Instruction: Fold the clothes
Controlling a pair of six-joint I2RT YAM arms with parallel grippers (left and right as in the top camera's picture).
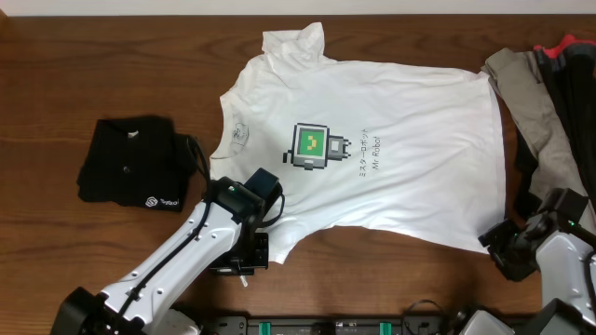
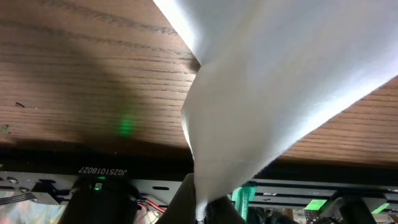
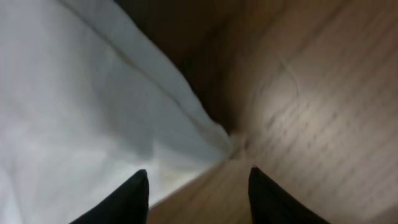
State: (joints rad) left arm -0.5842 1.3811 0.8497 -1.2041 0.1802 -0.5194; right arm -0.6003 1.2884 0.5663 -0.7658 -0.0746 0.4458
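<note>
The white T-shirt (image 1: 372, 140) lies spread on the table, its robot print (image 1: 312, 147) facing up. My left gripper (image 1: 244, 259) is shut on the shirt's near sleeve and pinches the white cloth (image 2: 261, 93) between its fingers (image 2: 200, 211). My right gripper (image 1: 507, 244) sits at the shirt's near right hem corner. Its fingers (image 3: 198, 186) are open and straddle the hem edge (image 3: 93, 124), with bare wood between them.
A folded black garment (image 1: 130, 163) lies at the left. A heap of khaki (image 1: 531, 93), black (image 1: 573, 112) and red (image 1: 563, 46) clothes sits at the far right. The table's front rail (image 2: 124, 180) runs close behind the left gripper.
</note>
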